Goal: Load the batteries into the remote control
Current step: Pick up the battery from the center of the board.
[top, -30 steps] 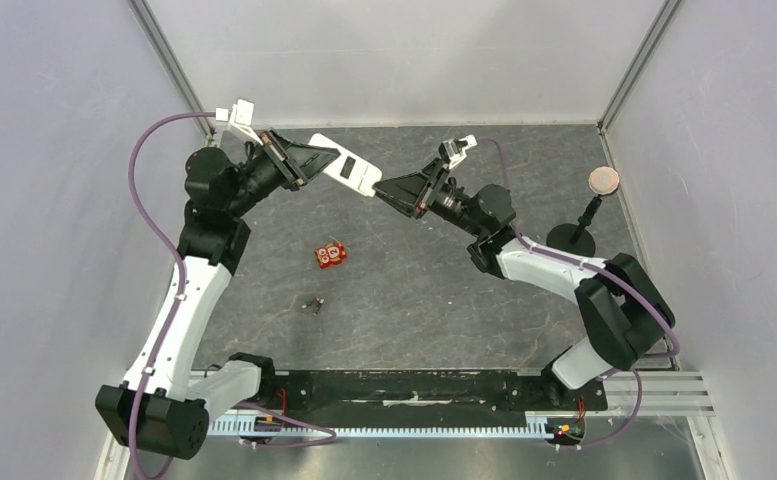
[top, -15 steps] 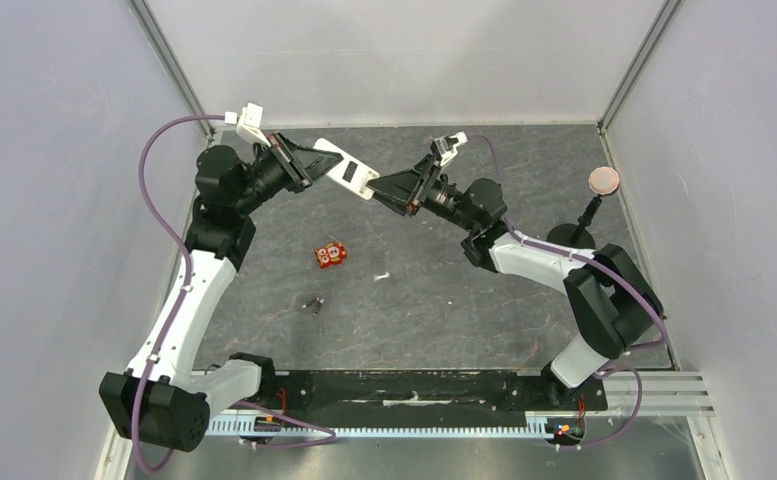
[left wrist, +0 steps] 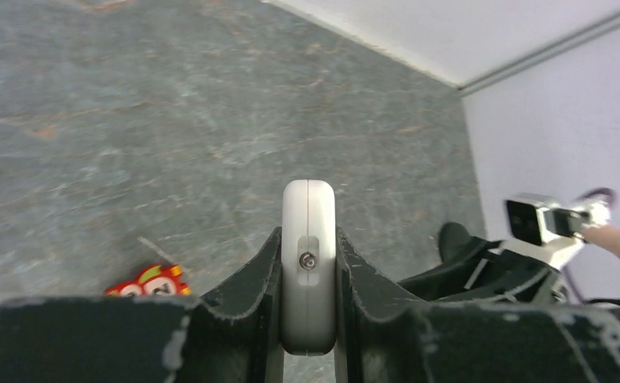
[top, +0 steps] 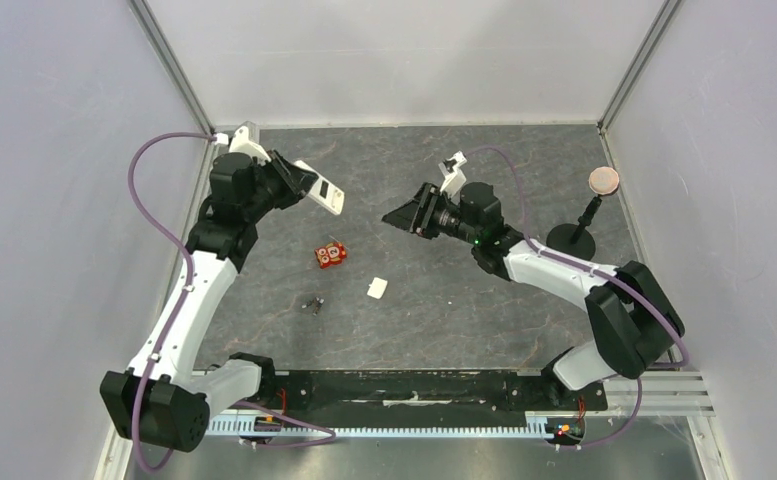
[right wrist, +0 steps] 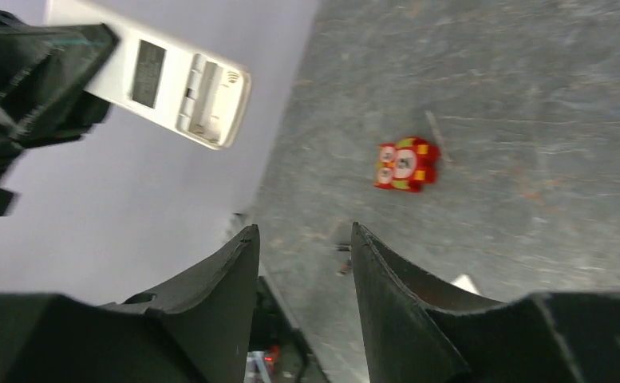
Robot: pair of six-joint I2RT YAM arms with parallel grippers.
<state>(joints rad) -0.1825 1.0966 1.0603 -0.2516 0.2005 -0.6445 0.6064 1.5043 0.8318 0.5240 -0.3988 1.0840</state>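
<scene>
My left gripper (top: 299,180) is shut on the white remote control (top: 321,187) and holds it in the air at the back left. In the left wrist view the remote (left wrist: 308,239) stands edge-on between the fingers. In the right wrist view the remote (right wrist: 163,84) shows its plain back with the battery bay open. My right gripper (top: 396,216) is open and empty, apart from the remote, above the mat's middle. The red pack of batteries (top: 330,255) lies on the mat. The loose white cover piece (top: 376,289) lies on the mat near the centre.
A small dark part (top: 313,303) lies on the mat below the batteries. A black stand with a round pink top (top: 603,181) is at the right edge. Grey walls close in the mat (top: 464,300) on three sides.
The two grippers have drawn apart. The right gripper let go and moved down. The left gripper swung the remote down and left. The white cover piece fell to the mat.
</scene>
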